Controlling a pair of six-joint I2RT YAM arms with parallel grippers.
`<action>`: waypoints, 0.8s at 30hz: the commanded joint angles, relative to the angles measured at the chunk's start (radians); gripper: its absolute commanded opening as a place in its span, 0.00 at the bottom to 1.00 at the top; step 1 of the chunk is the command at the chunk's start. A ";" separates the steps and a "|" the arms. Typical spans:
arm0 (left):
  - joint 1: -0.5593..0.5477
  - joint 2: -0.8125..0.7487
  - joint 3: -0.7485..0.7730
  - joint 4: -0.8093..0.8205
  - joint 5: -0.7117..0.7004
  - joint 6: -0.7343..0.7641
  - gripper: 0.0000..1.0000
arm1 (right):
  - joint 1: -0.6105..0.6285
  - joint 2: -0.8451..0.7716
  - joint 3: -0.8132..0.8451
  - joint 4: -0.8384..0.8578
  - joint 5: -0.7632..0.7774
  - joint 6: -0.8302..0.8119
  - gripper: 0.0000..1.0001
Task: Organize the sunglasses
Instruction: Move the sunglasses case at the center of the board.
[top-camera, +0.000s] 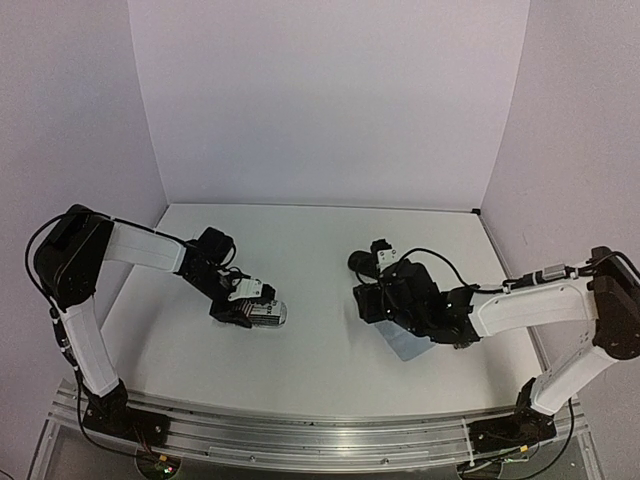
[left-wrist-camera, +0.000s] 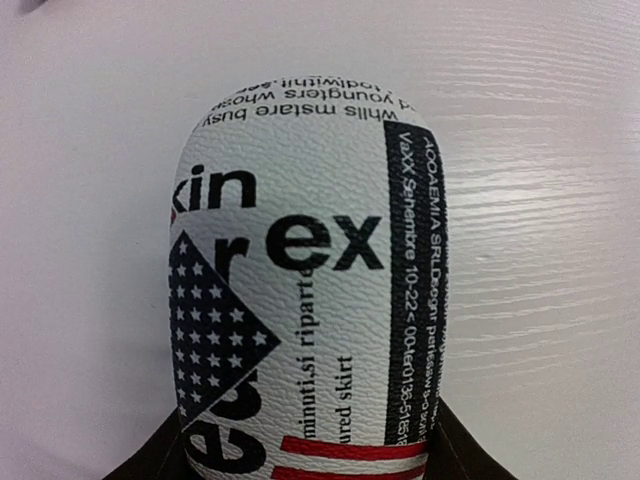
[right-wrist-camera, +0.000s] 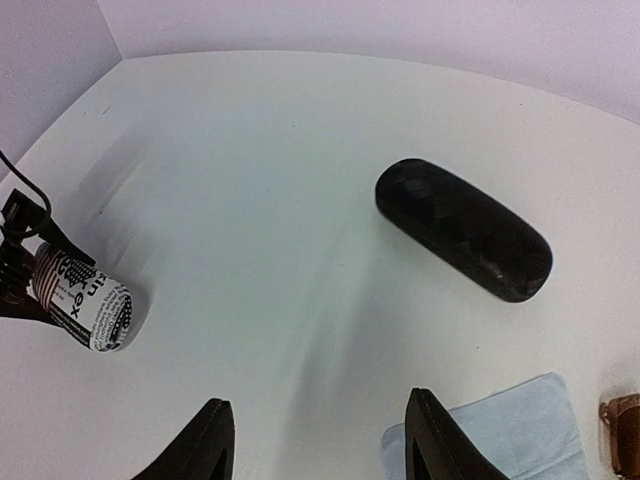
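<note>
Ok, left gripper (top-camera: 250, 308) clamps the printed case (left-wrist-camera: 310, 250), right gripper (right-wrist-camera: 320, 445) gapes empty. In right wrist view brown sunglasses (right-wrist-camera: 622, 432) peek at lower right edge, near cloth (right-wrist-camera: 500, 432); white pair unseen. Likely light, stiff, fragile hinges, slick lenses: grab the bridge.

Right gripper (right-wrist-camera: 318, 402) above a white table (right-wrist-camera: 260, 150), fingers apart with nothing between them.

A black case (right-wrist-camera: 463, 228) lies diagonally at upper right. A light-blue cloth (right-wrist-camera: 510, 432) lies flat just right of the right finger. A corner of the brown sunglasses (right-wrist-camera: 622, 432) shows at the right edge. At far left, a printed case (right-wrist-camera: 88, 302) meets black hardware (right-wrist-camera: 18, 262).
</note>
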 joint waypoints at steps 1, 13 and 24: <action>0.025 0.119 0.101 0.013 -0.032 0.185 0.43 | -0.029 -0.048 -0.001 -0.023 0.006 -0.088 0.55; 0.031 0.150 0.238 -0.146 0.001 0.198 0.83 | -0.042 -0.057 -0.002 -0.042 -0.010 -0.106 0.58; 0.031 0.150 0.225 -0.156 -0.002 0.152 0.76 | -0.090 -0.081 0.003 -0.051 -0.035 -0.143 0.59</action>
